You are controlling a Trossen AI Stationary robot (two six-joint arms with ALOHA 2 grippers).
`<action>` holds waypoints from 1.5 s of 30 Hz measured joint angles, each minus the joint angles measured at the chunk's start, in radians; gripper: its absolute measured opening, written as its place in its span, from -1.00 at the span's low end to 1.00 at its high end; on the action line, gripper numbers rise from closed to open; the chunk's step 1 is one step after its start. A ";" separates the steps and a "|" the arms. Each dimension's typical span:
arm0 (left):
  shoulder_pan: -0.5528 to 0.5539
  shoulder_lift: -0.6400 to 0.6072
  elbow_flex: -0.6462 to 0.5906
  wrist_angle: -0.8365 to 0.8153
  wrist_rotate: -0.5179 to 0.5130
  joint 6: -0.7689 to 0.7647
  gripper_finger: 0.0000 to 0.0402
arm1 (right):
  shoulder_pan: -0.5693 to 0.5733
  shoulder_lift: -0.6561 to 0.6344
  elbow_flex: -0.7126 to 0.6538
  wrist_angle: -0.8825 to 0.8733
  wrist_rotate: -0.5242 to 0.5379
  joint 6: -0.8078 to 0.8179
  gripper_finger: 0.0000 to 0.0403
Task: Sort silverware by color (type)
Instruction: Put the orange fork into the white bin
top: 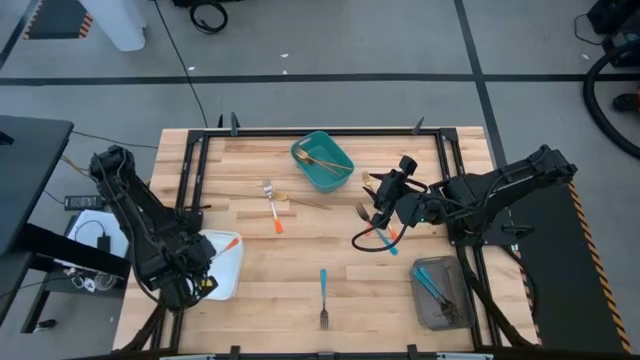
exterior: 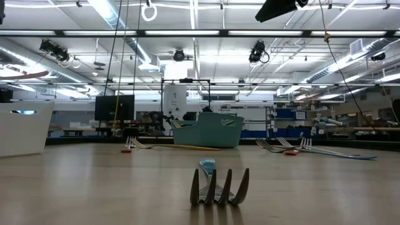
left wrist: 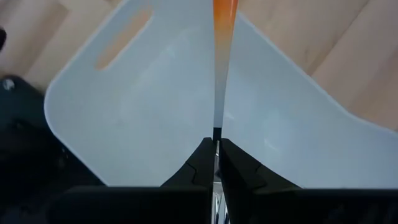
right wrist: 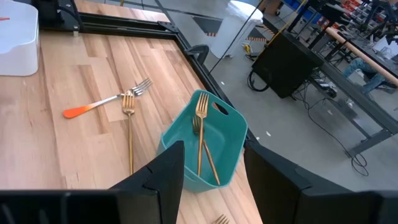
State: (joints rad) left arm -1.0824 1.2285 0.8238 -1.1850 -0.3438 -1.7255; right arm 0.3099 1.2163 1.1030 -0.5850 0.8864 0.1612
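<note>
Silverware is scattered over the wooden table (top: 250, 290). An orange-handled fork (left wrist: 221, 56) is pinched by the closed left gripper (left wrist: 216, 149) above the white plastic tray (top: 225, 275) at 8 o'clock. The right gripper (right wrist: 211, 165) is held with fingers spread, empty, at 3 o'clock, near the teal plastic bin (right wrist: 214, 146) in which gold forks (right wrist: 202, 127) are seen. A blue-handled fork (top: 323, 297) lies at 6 o'clock; another orange-handled fork (top: 271, 207) and a gold fork (top: 303, 201) lie near centre. Blue-handled utensils (top: 432, 284) rest in the grey tray (top: 440, 295) at 5 o'clock.
</note>
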 joint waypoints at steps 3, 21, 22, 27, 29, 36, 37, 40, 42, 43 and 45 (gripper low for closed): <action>0.000 0.000 0.000 0.012 0.022 0.000 -0.89 | 0.000 0.000 0.000 0.000 0.000 0.000 -0.14; 0.002 0.000 0.000 0.044 0.085 -0.026 -0.89 | 0.000 0.000 0.000 0.000 0.000 0.000 -0.14; 0.002 0.000 0.000 0.042 0.085 -0.031 -0.89 | 0.000 0.000 0.000 0.000 0.000 0.000 -0.14; 0.003 0.000 0.000 0.032 0.085 -0.044 -0.89 | 0.000 0.000 0.000 0.000 0.000 0.000 -0.14; 0.003 0.000 0.000 0.031 0.085 -0.048 -0.89 | 0.000 0.000 0.000 0.000 0.000 0.000 -0.14; 0.003 0.001 0.000 0.036 0.086 -0.107 -0.89 | 0.000 0.000 0.000 0.000 0.000 0.000 -0.14; 0.003 0.001 0.000 0.041 0.089 -0.120 -0.89 | 0.000 0.000 0.000 0.000 0.000 0.000 -0.14; 0.003 0.001 0.000 0.054 0.100 -0.157 -0.89 | 0.000 0.000 0.000 0.000 0.000 0.000 -0.14; 0.003 0.001 0.000 0.055 0.110 -0.177 -0.89 | 0.000 0.000 0.000 0.000 0.000 0.000 -0.14; 0.003 0.002 0.000 0.055 0.118 -0.183 -0.89 | 0.000 0.000 0.000 0.000 0.000 0.000 -0.14; 0.003 0.002 0.000 0.054 0.128 -0.199 -0.89 | 0.000 0.000 0.000 0.000 0.000 0.000 -0.14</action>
State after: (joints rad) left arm -1.0794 1.2308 0.8238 -1.1313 -0.2158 -1.9243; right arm 0.3099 1.2167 1.1034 -0.5847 0.8864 0.1612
